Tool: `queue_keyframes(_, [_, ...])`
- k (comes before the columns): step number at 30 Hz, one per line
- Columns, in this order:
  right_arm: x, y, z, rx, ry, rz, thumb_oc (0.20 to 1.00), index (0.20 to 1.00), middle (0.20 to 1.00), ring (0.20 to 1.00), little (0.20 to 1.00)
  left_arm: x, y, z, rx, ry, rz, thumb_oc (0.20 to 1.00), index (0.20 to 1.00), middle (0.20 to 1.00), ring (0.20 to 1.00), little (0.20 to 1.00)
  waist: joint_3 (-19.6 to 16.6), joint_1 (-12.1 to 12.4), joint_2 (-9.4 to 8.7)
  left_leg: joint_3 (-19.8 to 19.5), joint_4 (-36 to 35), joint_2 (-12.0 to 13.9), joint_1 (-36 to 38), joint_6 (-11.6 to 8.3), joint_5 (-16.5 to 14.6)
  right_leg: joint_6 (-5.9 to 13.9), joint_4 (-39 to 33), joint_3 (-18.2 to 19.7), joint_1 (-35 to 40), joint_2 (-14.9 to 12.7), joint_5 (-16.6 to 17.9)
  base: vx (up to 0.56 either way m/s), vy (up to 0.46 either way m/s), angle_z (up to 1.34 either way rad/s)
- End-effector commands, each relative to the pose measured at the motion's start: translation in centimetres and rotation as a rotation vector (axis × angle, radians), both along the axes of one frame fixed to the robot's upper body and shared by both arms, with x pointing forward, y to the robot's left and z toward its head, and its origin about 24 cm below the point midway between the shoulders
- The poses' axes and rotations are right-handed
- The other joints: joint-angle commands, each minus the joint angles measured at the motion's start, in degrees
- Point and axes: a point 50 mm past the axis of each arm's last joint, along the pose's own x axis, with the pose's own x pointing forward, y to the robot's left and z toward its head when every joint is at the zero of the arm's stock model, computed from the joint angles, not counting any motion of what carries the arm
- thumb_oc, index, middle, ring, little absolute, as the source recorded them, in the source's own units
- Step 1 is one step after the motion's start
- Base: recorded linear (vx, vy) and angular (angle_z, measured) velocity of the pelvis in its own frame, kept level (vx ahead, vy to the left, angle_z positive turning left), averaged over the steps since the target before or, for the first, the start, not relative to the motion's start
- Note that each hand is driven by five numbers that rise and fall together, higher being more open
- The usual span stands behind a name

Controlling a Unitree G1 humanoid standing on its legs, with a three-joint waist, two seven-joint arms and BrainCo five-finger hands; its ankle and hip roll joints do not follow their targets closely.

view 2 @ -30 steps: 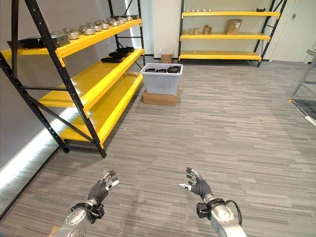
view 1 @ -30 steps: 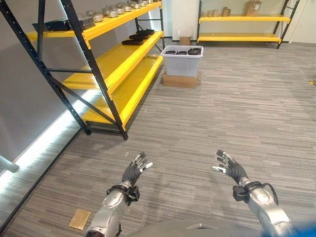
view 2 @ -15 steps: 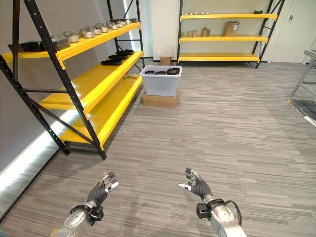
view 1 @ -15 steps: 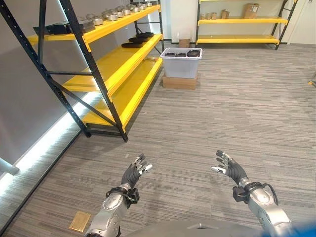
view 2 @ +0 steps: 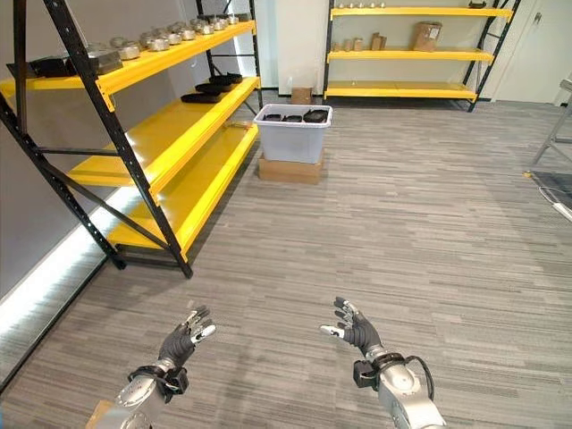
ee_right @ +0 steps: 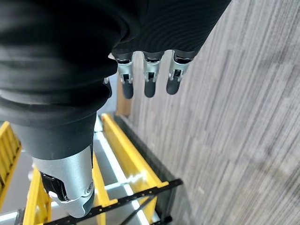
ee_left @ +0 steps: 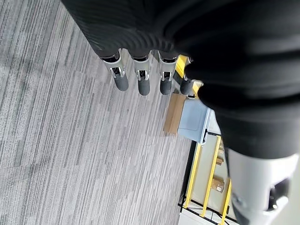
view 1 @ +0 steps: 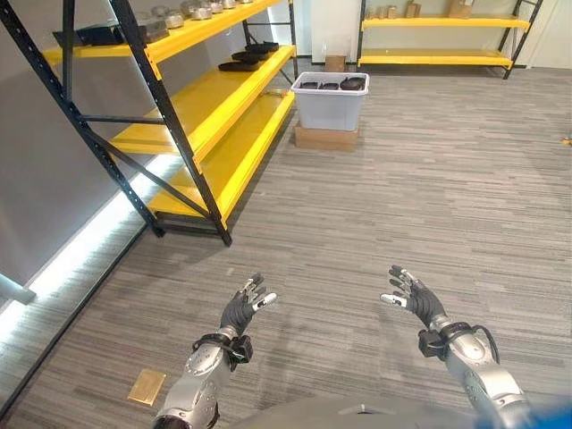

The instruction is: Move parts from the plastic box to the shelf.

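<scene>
1. The left hand (view 1: 243, 309) and the right hand (view 1: 413, 300) were held out low in front of the robot over bare floor (view 1: 429, 179), well apart from each other. On both, the fingers were straight and spread, and neither hand carried anything. Their pose matched the pictures of a second earlier.

2. A small flat tan piece (view 1: 146, 388) lay on the floor beside the left arm. It could not be identified.

3. Across the last second the whole scene slid in the head views: the rack and the box sat differently in the picture while the hands kept their place. Judgement: the camera moved, not the objects, consistent with an approach or a change of head angle.

4. The yellow shelf rack (view 1: 210, 112) stood along the left wall. Dark parts (view 1: 248, 56) already lay at the far end of its middle shelf, and metal parts (view 2: 161, 39) stood on the top shelf.

5. The plastic box (view 1: 331, 98) stood on a flat cardboard box (view 1: 325, 138) just beside the rack's far end, with dark parts (view 1: 332, 85) in it. It remained well out of reach.

6. Judgement: no part had been picked up for this carry; closing on the box came first.
</scene>
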Motion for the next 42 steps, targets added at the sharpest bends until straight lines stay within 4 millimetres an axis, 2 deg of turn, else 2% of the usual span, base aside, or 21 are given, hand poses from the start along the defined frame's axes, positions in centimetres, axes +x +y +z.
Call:
queue_keyframes(1, [1.9, 0.9, 1.6, 0.062, -0.106, -0.007, 1.000, 1.000, 1.000, 1.000, 1.000, 2.9, 1.6, 3.1, 0.065, -0.173, 0.004, 1.000, 1.000, 1.000, 1.000, 1.000, 2.43, 0.88, -2.48, -3.54, 10.10, -1.04, -4.51, 2.90, -8.81, 3.89, 12.33, 0.98, -4.61, -4.80, -2.29, 0.03, 0.148, 0.02])
queue_keyframes(4, [1.7, 1.1, 1.3, 0.074, -0.098, -0.016, 1.000, 1.000, 1.000, 1.000, 1.000, 3.4, 1.6, 3.8, 0.089, -0.204, -0.013, 1.000, 1.000, 1.000, 1.000, 1.000, 4.12, 0.24, -2.23, -5.11, 11.66, -3.70, -4.91, 5.01, -9.92, 3.30, 22.71, 2.83, -9.26, -6.11, 2.93, 0.03, 0.238, 0.24])
queue_keyframes(5, [1.4, 1.3, 1.2, 0.079, -0.092, -0.008, 1.000, 1.000, 1.000, 1.000, 1.000, 3.5, 1.7, 4.0, 0.108, -0.215, -0.025, 1.000, 1.000, 1.000, 1.000, 1.000, 5.54, -0.25, -1.79, -5.72, 12.18, -5.15, -3.98, 6.47, -10.48, 1.50, 31.47, 4.34, -13.74, -6.42, 8.39, 0.08, 0.384, 0.30])
queue_keyframes(6, [1.4, 1.5, 1.2, 0.084, -0.094, -0.005, 1.000, 1.000, 1.000, 1.000, 1.000, 3.7, 1.7, 4.2, 0.113, -0.224, -0.026, 1.000, 1.000, 1.000, 1.000, 1.000, 6.61, -0.47, -1.41, -5.73, 12.24, -5.58, -3.25, 7.29, -10.71, 0.67, 35.72, 4.69, -15.87, -6.27, 9.60, 0.06, 0.279, 0.25])
queue_keyframes(10, [1.5, 1.6, 1.4, 0.089, -0.100, -0.003, 1.000, 1.000, 1.000, 1.000, 1.000, 3.9, 1.7, 4.2, 0.132, -0.219, -0.035, 1.000, 1.000, 1.000, 1.000, 1.000, 7.88, -0.86, -0.57, -5.36, 11.25, -5.43, -0.92, 8.06, -11.91, -0.14, 39.08, 1.09, -20.95, -3.36, 3.92, 0.17, 0.138, 0.27])
queue_keyframes(11, [1.8, 1.4, 1.6, 0.095, -0.113, -0.005, 1.000, 1.000, 1.000, 1.000, 1.000, 4.0, 1.4, 4.3, 0.121, -0.227, -0.041, 1.000, 1.000, 1.000, 1.000, 1.000, 7.89, -1.91, -0.68, -5.93, 10.05, -5.62, 1.73, 7.84, -12.92, 0.29, 33.03, -0.59, -24.27, 0.50, 1.25, 0.36, -0.004, -0.04])
queue_keyframes(16, [2.6, 1.1, 2.2, 0.054, -0.146, -0.007, 1.000, 1.000, 1.000, 1.000, 1.000, 4.2, 1.3, 3.9, 0.094, -0.221, -0.006, 1.000, 1.000, 1.000, 1.000, 1.000, 7.61, -3.34, -0.87, -7.53, 7.35, -4.29, 8.93, 5.39, -16.04, 2.21, 8.54, -7.69, -23.64, 1.36, 4.80, 0.35, -0.052, 0.29])
queue_keyframes(20, [3.5, 1.0, 3.5, 0.036, -0.199, -0.007, 1.000, 1.000, 1.000, 1.000, 1.000, 4.4, 1.5, 4.0, 0.089, -0.228, 0.040, 1.000, 1.000, 1.000, 1.000, 1.000, 5.42, -4.92, -1.34, -9.40, 7.80, -0.48, 13.40, 2.79, -17.02, 2.66, 4.80, -5.23, -23.58, 4.25, 8.44, 0.61, -0.225, 0.22])
queue_keyframes(23, [3.4, 0.4, 3.8, 0.046, -0.205, -0.027, 1.000, 1.000, 1.000, 1.000, 1.000, 4.8, 1.1, 4.3, 0.065, -0.235, 0.043, 1.000, 1.000, 1.000, 1.000, 1.000, 3.69, -5.88, 0.73, -9.93, 14.84, 4.80, 12.27, 0.43, -11.54, -0.05, 14.64, -5.65, -26.96, 8.64, 4.42, 0.58, -0.246, 0.58])
queue_keyframes(25, [3.3, 0.0, 3.8, 0.033, -0.208, -0.027, 1.000, 1.000, 1.000, 1.000, 1.000, 4.8, 1.1, 4.5, 0.059, -0.242, 0.042, 1.000, 1.000, 1.000, 1.000, 1.000, 3.84, -5.97, 1.21, -10.13, 21.78, 5.29, 9.58, 0.30, -5.66, -1.95, 19.15, -6.09, -26.86, 9.54, 1.58, 0.44, -0.186, -0.05])
queue_keyframes(27, [2.9, -0.3, 3.5, 0.031, -0.191, -0.031, 1.000, 1.000, 1.000, 1.000, 1.000, 4.6, 1.2, 4.6, 0.072, -0.241, 0.026, 1.000, 1.000, 1.000, 1.000, 1.000, 3.94, -5.49, 0.31, -10.24, 39.30, 5.40, 2.73, 0.61, 2.54, -4.35, 20.03, -3.94, -23.19, 12.23, -1.93, 0.46, -0.268, -0.12])
queue_keyframes(28, [2.9, -0.5, 3.5, 0.025, -0.189, -0.034, 1.000, 1.000, 1.000, 1.000, 1.000, 4.6, 1.1, 4.7, 0.065, -0.244, 0.020, 1.000, 1.000, 1.000, 1.000, 1.000, 4.95, -4.62, -0.30, -11.28, 47.89, 3.16, -1.80, 1.07, 4.52, -5.40, 18.95, -3.07, -20.76, 12.66, -2.27, 0.45, -0.380, 0.04])
queue_keyframes(29, [2.9, -0.6, 3.6, 0.017, -0.194, -0.034, 1.000, 1.000, 1.000, 1.000, 1.000, 4.6, 1.3, 4.8, 0.064, -0.242, 0.031, 1.000, 1.000, 1.000, 1.000, 1.000, 7.12, -3.25, -2.33, -10.55, 58.48, 2.55, -9.71, 2.91, 7.30, -7.47, 17.12, -2.03, -16.60, 12.48, -2.90, 0.38, -0.299, -0.20])
queue_keyframes(30, [3.0, -0.8, 3.7, 0.007, -0.195, -0.041, 1.000, 1.000, 1.000, 1.000, 1.000, 4.6, 1.3, 4.7, 0.060, -0.241, 0.027, 1.000, 1.000, 1.000, 1.000, 1.000, 8.54, -1.70, -2.59, -10.07, 60.65, 0.36, -12.91, 3.72, 3.33, -7.81, 16.71, -0.81, -14.43, 12.92, -3.68, 0.27, -0.228, -0.43])
queue_keyframes(31, [3.0, -0.8, 3.7, 0.007, -0.196, -0.041, 1.000, 1.000, 1.000, 1.000, 1.000, 4.6, 1.3, 4.7, 0.060, -0.241, 0.027, 1.000, 1.000, 1.000, 1.000, 1.000, 8.49, -1.70, -2.72, -10.04, 60.62, 0.22, -13.04, 3.75, 3.46, -7.77, 16.65, -0.77, -14.51, 12.79, -3.59, 0.41, 0.011, -0.69])
queue_keyframes(32, [3.0, -1.3, 3.9, 0.002, -0.204, -0.066, 1.000, 1.000, 1.000, 1.000, 1.000, 3.8, 1.3, 4.2, 0.052, -0.218, 0.035, 1.000, 1.000, 1.000, 1.000, 1.000, 10.04, 0.87, -3.12, -8.60, 55.72, -5.24, -24.64, 5.29, -3.52, -7.04, 13.81, 2.94, -8.13, 12.03, -4.09, 0.32, 0.022, -0.51])
queue_keyframes(35, [2.8, -1.4, 3.9, 0.001, -0.203, -0.062, 1.000, 1.000, 1.000, 1.000, 1.000, 3.4, 1.4, 4.1, 0.053, -0.215, 0.032, 1.000, 1.000, 1.000, 1.000, 1.000, 9.48, 1.58, -3.63, -7.66, 44.24, -4.32, -26.96, 4.63, -2.71, -6.60, 12.68, 4.43, -5.61, 11.32, -5.08, 0.39, 0.064, -0.52])
queue_keyframes(36, [2.6, -1.3, 3.7, -0.002, -0.200, -0.057, 1.000, 1.000, 1.000, 1.000, 1.000, 3.2, 1.4, 4.0, 0.057, -0.212, 0.028, 1.000, 1.000, 1.000, 1.000, 1.000, 9.63, 1.87, -3.48, -6.61, 32.48, -2.81, -26.60, 3.65, -0.39, -6.62, 12.23, 4.99, -4.11, 11.51, -5.78, 0.43, 0.108, -0.79])
queue_keyframes(37, [2.4, -1.1, 3.3, -0.017, -0.190, -0.043, 1.000, 1.000, 1.000, 1.000, 1.000, 3.1, 1.5, 3.8, 0.073, -0.207, 0.019, 1.000, 1.000, 1.000, 1.000, 1.000, 9.35, 3.13, -2.06, -7.60, 14.10, -1.49, -24.38, 1.80, 5.61, -6.47, 10.25, 5.78, -0.56, 12.90, -6.84, 0.57, 0.151, -0.49])
queue_keyframes(39, [2.2, -0.8, 3.1, -0.023, -0.183, -0.024, 1.000, 1.000, 1.000, 1.000, 1.000, 2.8, 1.5, 3.8, 0.087, -0.212, 0.010, 1.000, 1.000, 1.000, 1.000, 1.000, 8.60, 4.03, -1.80, -10.98, 7.58, -2.24, -23.56, 0.76, 7.71, -6.06, 8.53, 7.46, 3.66, 12.50, -8.59, 0.51, 0.159, -0.71])
queue_keyframes(42, [1.7, -0.2, 2.8, -0.004, -0.167, 0.008, 1.000, 1.000, 1.000, 1.000, 1.000, 2.6, 1.6, 3.9, 0.090, -0.216, -0.005, 1.000, 1.000, 1.000, 1.000, 1.000, 7.31, 3.61, -1.50, -10.82, 6.61, -2.26, -20.36, 0.90, 8.60, -5.77, 8.37, 8.42, 5.70, 11.61, -10.07, 0.27, 0.117, -0.41])
